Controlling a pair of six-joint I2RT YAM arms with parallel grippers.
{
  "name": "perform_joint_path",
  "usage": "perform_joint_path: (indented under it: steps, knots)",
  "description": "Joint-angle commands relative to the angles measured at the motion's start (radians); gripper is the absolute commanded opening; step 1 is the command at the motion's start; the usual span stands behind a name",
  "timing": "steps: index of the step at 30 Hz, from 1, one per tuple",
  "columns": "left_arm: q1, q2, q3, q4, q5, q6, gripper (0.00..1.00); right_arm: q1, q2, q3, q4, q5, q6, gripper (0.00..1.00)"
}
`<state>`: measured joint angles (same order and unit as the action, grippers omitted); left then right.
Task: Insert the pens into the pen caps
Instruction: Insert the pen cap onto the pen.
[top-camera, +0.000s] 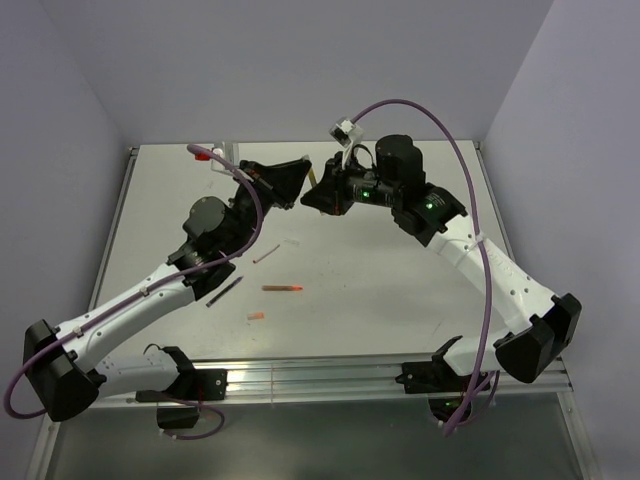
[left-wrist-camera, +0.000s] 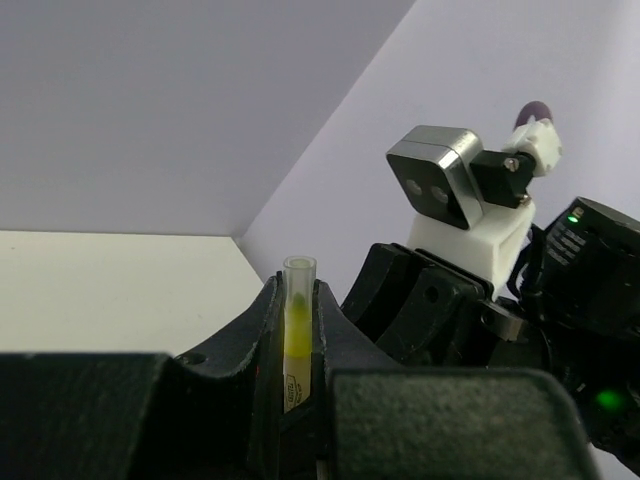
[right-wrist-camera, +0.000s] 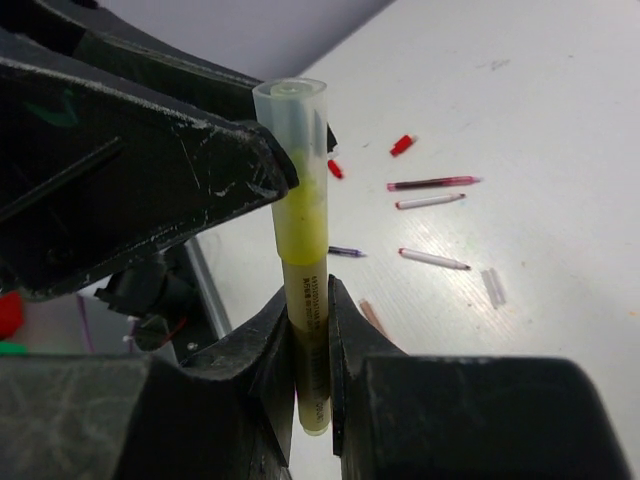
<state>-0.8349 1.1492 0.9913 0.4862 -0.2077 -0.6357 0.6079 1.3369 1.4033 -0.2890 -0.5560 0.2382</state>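
Above the back of the table my two grippers meet tip to tip. My left gripper (top-camera: 299, 182) (left-wrist-camera: 298, 292) is shut on a pale clear pen cap (left-wrist-camera: 298, 272) (right-wrist-camera: 293, 125). An olive-yellow pen (right-wrist-camera: 311, 292) stands upright in my right gripper (top-camera: 317, 194) (right-wrist-camera: 311, 305), which is shut on its barrel. The pen's yellow front end sits inside the clear cap. On the table lie more pens: a dark red pen (right-wrist-camera: 433, 183), a white pen (right-wrist-camera: 430, 201), a red-tipped pen (right-wrist-camera: 434, 259) and a black pen (top-camera: 224, 291). Loose red caps (right-wrist-camera: 402, 145) (right-wrist-camera: 336, 169) lie beyond them.
An orange-red pen (top-camera: 283, 288), an orange cap (top-camera: 257, 314) and a pale pen (top-camera: 266, 253) lie in front of the left arm. A clear cap (right-wrist-camera: 494, 286) rests on the table. Purple cables (top-camera: 430, 115) arch over both arms. White walls close the back and sides.
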Motion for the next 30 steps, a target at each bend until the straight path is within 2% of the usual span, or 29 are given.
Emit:
perform_joint_path:
  steps: [1, 4, 7, 9, 11, 12, 13, 15, 16, 18, 21, 24, 30]
  knots:
    - [-0.124, 0.043, -0.016, -0.281, 0.246, -0.03, 0.0, -0.008, 0.024, 0.131, 0.243, 0.297, -0.03, 0.0]
    - [-0.13, 0.044, -0.008, -0.293, 0.228, -0.032, 0.0, 0.006, 0.034, 0.148, 0.225, 0.35, -0.048, 0.0]
    - [-0.13, 0.032, 0.007, -0.325, 0.212, -0.015, 0.0, 0.01, 0.048, 0.177, 0.183, 0.329, -0.06, 0.0]
    - [-0.128, 0.014, 0.039, -0.348, 0.121, 0.002, 0.0, 0.01, 0.045, 0.168, 0.171, 0.305, -0.057, 0.0]
    - [-0.118, -0.017, 0.067, -0.366, 0.087, 0.025, 0.03, 0.01, 0.024, 0.134, 0.169, 0.279, -0.05, 0.0]
    - [-0.107, -0.029, 0.076, -0.367, 0.076, 0.03, 0.07, 0.01, 0.016, 0.123, 0.172, 0.263, -0.047, 0.0]
    - [-0.096, -0.043, 0.084, -0.368, 0.071, 0.04, 0.21, 0.01, 0.005, 0.112, 0.169, 0.258, -0.042, 0.0]
    - [-0.06, -0.091, 0.102, -0.364, 0.064, 0.051, 0.26, 0.009, -0.019, 0.086, 0.154, 0.243, -0.04, 0.0]
    - [-0.05, -0.104, 0.109, -0.365, 0.05, 0.066, 0.4, 0.009, -0.028, 0.076, 0.148, 0.239, -0.042, 0.0]
    - [-0.024, -0.14, 0.138, -0.379, 0.031, 0.079, 0.47, 0.009, -0.06, 0.037, 0.143, 0.217, -0.036, 0.0]
    - [0.006, -0.177, 0.164, -0.397, 0.014, 0.096, 0.64, 0.007, -0.099, -0.03, 0.151, 0.162, -0.022, 0.0]
    - [0.052, -0.198, 0.187, -0.402, 0.099, 0.096, 0.74, 0.007, -0.142, -0.093, 0.183, 0.084, -0.004, 0.0]
    - [0.138, -0.161, 0.225, -0.386, 0.387, 0.079, 0.75, 0.007, -0.189, -0.21, 0.333, -0.149, 0.068, 0.0]
